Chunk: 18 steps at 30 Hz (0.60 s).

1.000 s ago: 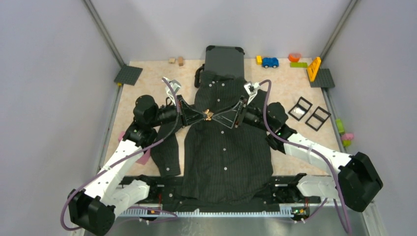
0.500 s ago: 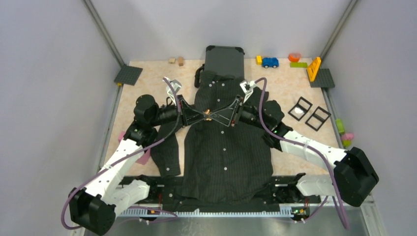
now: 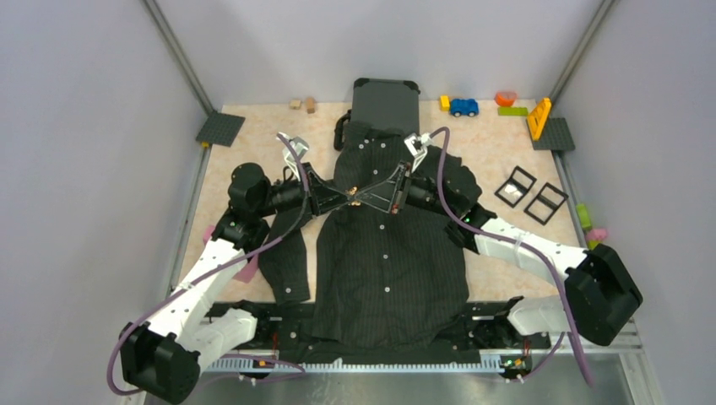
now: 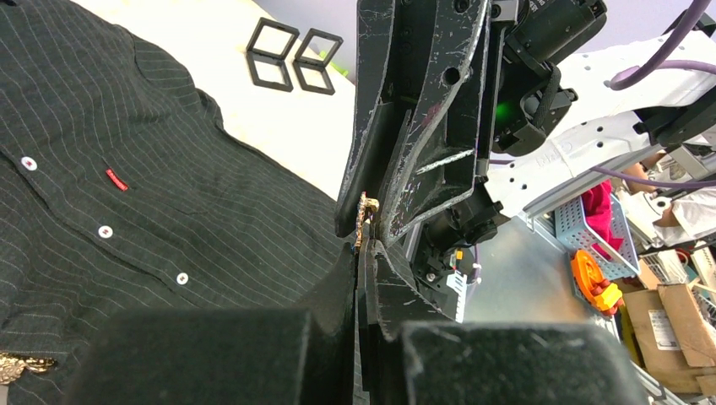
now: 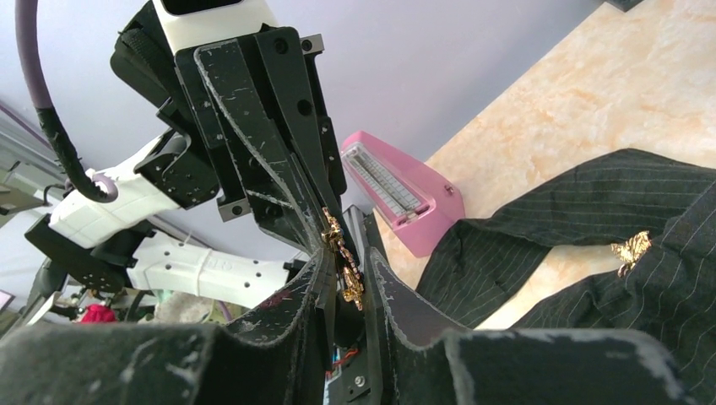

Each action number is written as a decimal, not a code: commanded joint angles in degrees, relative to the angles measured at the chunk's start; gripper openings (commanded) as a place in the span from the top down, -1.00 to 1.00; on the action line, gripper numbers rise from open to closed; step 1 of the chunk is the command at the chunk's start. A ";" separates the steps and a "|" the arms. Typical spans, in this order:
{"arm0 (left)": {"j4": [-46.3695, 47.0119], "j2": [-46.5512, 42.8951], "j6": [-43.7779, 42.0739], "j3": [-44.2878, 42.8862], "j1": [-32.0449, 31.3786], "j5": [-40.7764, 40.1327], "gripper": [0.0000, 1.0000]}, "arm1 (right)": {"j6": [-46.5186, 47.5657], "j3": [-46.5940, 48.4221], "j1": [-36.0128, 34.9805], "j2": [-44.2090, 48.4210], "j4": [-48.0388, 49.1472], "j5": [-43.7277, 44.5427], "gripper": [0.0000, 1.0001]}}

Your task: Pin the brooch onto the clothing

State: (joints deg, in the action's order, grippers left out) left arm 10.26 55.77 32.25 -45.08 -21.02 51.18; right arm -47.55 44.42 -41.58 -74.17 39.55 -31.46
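Brooch (image 5: 343, 260), small & gold, sits pinched btwn my two sets of fingertips. They meet nose to nose over the upper chest of the shirt (image 3: 388, 253), to my L of the button line & a little below the collar. My L gripper (image 4: 365, 260) is closed down to a thin slit, nipping one end of the brooch. My R gripper (image 5: 348, 283) comes in from the opposite side, fingers nearly together too, w/ the other end of the brooch btwn its pads. In both wrist cams the brooch looks edge-on & off the fabric, the pinstriped cloth lying lower down behind it. From the top cam I can't tell whether it touches the cloth. Shirt lies flat, front up & buttoned, on the marbled table (image 3: 253, 152). Its collar is at the far end, overlapping the near end of a dark suitcase (image 3: 385, 99), & its hem is at the near edge by my bases. Sleeve on my L side runs down beside the body. Tiny red tag (image 4: 116, 180) shows on the chest, to my R of the white buttons. A second gold piece (image 5: 631, 246) rests on the shirt fabric, apart from the one I hold; pinned or loose, can't tell. Pink wedge-shaped thing (image 5: 397, 192) lies on the table just beside the L sleeve.
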 commanded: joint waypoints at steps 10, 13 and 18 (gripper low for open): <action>2.79 -0.72 -0.37 -0.45 -0.87 1.26 1.00 | -0.85 3.27 -0.75 -3.01 3.69 -5.94 0.52; -1.89 -1.13 -2.99 -1.42 -0.66 -3.62 1.00 | -1.13 2.43 -0.72 -2.17 6.33 -7.08 0.37; -7.25 -0.97 -4.21 -2.07 1.13 -10.46 1.00 | 1.84 1.24 -0.69 2.44 4.72 -5.54 -0.02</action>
State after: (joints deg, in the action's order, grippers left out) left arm 6.15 55.37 30.04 -45.01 -21.10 47.46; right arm -48.07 45.06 -41.39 -75.92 41.15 -35.70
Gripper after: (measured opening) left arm 0.011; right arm 0.448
